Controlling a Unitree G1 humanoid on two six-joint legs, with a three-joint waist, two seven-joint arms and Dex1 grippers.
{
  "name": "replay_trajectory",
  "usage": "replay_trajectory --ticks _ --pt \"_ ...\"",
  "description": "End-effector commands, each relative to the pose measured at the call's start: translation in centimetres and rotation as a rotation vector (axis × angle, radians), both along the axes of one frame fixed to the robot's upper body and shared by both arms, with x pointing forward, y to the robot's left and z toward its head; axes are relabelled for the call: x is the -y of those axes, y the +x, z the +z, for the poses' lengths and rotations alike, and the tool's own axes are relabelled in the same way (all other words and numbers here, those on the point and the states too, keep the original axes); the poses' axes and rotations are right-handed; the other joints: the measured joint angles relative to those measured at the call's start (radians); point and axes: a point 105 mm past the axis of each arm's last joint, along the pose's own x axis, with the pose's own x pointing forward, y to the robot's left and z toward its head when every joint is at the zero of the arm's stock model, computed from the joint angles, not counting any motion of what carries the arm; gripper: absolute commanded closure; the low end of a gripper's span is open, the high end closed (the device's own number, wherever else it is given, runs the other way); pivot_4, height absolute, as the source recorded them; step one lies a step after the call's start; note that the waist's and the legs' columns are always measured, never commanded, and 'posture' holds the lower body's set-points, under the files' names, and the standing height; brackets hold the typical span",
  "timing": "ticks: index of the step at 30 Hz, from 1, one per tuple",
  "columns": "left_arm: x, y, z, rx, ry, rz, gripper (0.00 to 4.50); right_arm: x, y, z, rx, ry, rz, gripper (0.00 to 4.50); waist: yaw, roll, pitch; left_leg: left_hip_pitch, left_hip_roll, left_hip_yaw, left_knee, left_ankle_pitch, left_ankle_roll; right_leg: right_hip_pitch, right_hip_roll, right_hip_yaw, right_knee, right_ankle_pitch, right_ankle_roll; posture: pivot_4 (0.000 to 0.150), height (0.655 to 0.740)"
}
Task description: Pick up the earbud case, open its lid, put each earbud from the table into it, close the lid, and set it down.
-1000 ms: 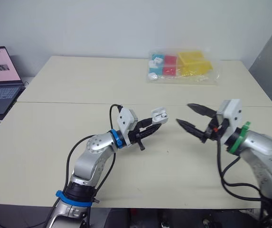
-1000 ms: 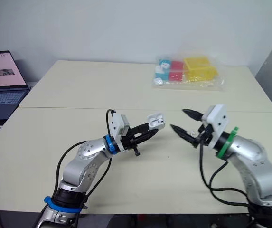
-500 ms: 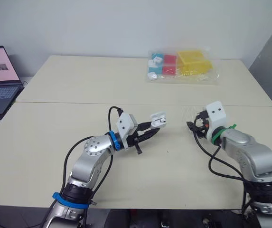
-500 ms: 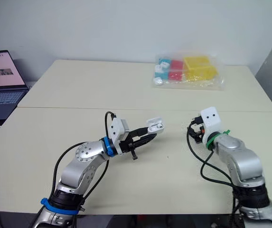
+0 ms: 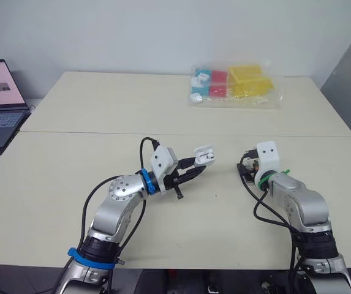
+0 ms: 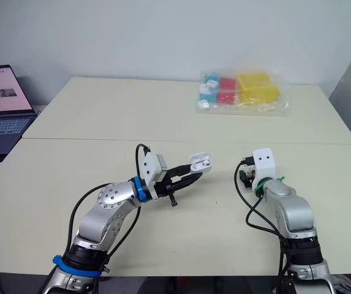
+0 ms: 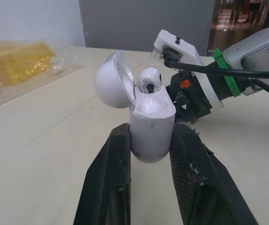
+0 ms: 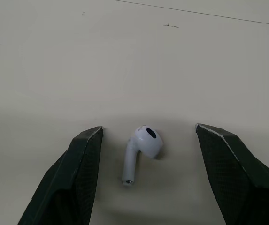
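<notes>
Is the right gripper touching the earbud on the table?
Apart: the right wrist view shows bare table between the earbud and both fingers of the right gripper.

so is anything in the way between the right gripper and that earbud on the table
Nothing visible. The earbud lies alone on the bare table between the open fingers of the right gripper, a gap on each side. The left gripper holds the earbud case, lid open.

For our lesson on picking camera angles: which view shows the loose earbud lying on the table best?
The right wrist view: the earbud lies in plain sight on the table, inside the open right gripper. In both eye views the right wrist covers that spot; the left wrist view faces the earbud case instead.
</notes>
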Motion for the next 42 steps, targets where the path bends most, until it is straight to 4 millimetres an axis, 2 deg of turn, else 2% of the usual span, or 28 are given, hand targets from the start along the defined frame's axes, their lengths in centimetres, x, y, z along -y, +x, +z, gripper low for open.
replay_trajectory --ticks 1,3,7,8,9,12,16,18,19,22,25,26,29,32,36,42 --pt "0.3 -0.4 0.8 0.043 -0.016 -0.017 3.71 0.6 -0.1 0.2 0.010 0.000 -0.030 1.61 0.000 0.000 0.000 0.000 0.000 0.000 0.000 0.000 0.000 0.000 0.000 0.000 0.000 0.000 0.000 0.150 0.7359" --pt "0.3 -0.4 0.7 0.043 -0.016 -0.016 3.71 0.5 -0.3 0.2 0.007 -0.001 -0.023 2.18 0.000 0.000 0.000 0.000 0.000 0.000 0.000 0.000 0.000 0.000 0.000 0.000 0.000 0.000 0.000 0.150 0.7359" --pt "0.3 -0.4 0.7 0.043 -0.016 -0.015 3.71 0.5 -0.3 0.1 -0.002 -0.001 -0.015 3.71 0.002 0.000 0.000 0.000 0.000 -0.001 0.000 0.000 0.000 0.000 0.000 0.000 0.000 0.000 0.000 0.150 0.7359" --pt "0.3 -0.5 0.7 0.044 -0.015 -0.016 3.71 0.4 -0.4 0.2 0.000 -0.002 -0.009 3.98 0.002 0.000 0.000 0.000 0.000 0.000 0.000 0.000 0.000 0.000 0.000 0.000 0.000 0.000 0.000 0.150 0.7359" --pt "0.3 -0.5 0.6 0.045 -0.014 -0.017 3.71 0.4 -0.4 0.3 0.002 -0.004 -0.004 4.05 0.002 0.000 0.000 0.000 0.000 0.000 0.000 0.000 0.000 0.000 0.000 0.000 0.000 0.000 0.000 0.150 0.7359" --pt "0.2 -0.6 0.6 0.044 -0.014 -0.014 3.71 0.8 -0.6 1.1 0.030 -0.044 0.030 4.05 0.002 0.000 0.000 0.000 0.000 0.000 0.000 0.000 0.000 0.000 0.000 0.000 0.000 0.000 0.000 0.150 0.7359" --pt "0.1 -0.6 0.6 0.046 -0.010 -0.013 3.71 0.7 -1.1 2.3 0.072 -0.078 0.164 4.05 0.001 0.000 0.000 0.000 -0.001 0.000 0.000 0.000 0.000 0.000 0.000 0.000 -0.001 0.000 0.000 0.150 0.7359" --pt "0.1 -0.7 0.5 0.046 -0.005 -0.014 3.71 -0.4 -2.5 3.3 0.094 -0.117 0.428 4.05 0.000 0.001 0.000 0.000 0.000 0.000 0.000 0.000 0.000 0.000 0.000 0.000 -0.001 0.000 0.000 0.150 0.7359" --pt "0.0 -0.7 0.5 0.046 -0.004 -0.015 3.71 -0.7 -3.0 3.5 0.093 -0.131 0.503 4.05 0.000 0.001 0.000 0.000 -0.001 0.000 0.000 0.000 0.000 0.000 0.000 0.000 -0.001 0.000 0.000 0.150 0.7359" --pt "-0.2 -0.9 0.5 0.044 0.001 -0.015 3.71 0.2 -4.2 4.1 0.100 -0.213 0.689 4.05 -0.001 0.001 0.001 0.000 0.000 -0.001 -0.001 0.000 0.000 0.000 0.000 -0.001 -0.002 0.000 0.000 0.150 0.7359" --pt "-0.3 -1.1 0.5 0.042 0.002 -0.013 3.71 0.1 -6.1 4.7 0.164 -0.310 0.969 4.05 0.000 0.000 0.001 0.000 0.000 -0.001 -0.001 0.000 0.000 0.000 0.001 -0.001 -0.002 0.000 0.000 0.150 0.7359" --pt "-0.3 -1.1 0.5 0.042 0.002 -0.012 3.71 0.1 -6.3 4.6 0.169 -0.317 1.000 4.05 0.000 0.000 0.001 0.001 0.000 -0.001 -0.001 0.000 0.000 0.000 0.001 -0.001 -0.002 0.000 0.000 0.150 0.7359" --pt "-0.5 -1.5 0.4 0.039 0.006 -0.007 3.71 2.5 -8.4 2.7 -0.080 -0.373 1.165 4.05 0.000 0.001 0.001 0.001 0.000 0.000 -0.001 0.000 0.000 0.000 0.001 -0.001 -0.002 0.000 0.000 0.150 0.7359" --pt "-0.6 -1.8 0.2 0.029 0.009 -0.001 3.71 4.3 -9.5 1.4 -0.228 -0.482 1.278 4.05 0.001 0.001 0.001 0.001 -0.001 0.000 0.000 0.000 0.000 0.001 0.000 -0.001 -0.003 0.000 0.000 0.150 0.7359" --pt "-0.6 -2.2 0.1 0.020 0.009 0.001 3.71 5.6 -9.2 0.7 -0.291 -0.526 1.295 4.05 0.001 0.001 0.002 0.001 0.000 0.000 0.000 0.000 0.000 0.001 0.000 -0.001 -0.002 0.000 0.000 0.150 0.7359" --pt "-0.5 -2.5 0.0 0.012 0.008 0.004 3.71 6.0 -8.7 0.0 -0.333 -0.552 1.302 4.05 0.001 0.001 0.002 0.003 0.000 0.001 0.000 0.000 0.000 0.001 0.000 -0.001 0.000 0.000 0.000 0.150 0.7359"
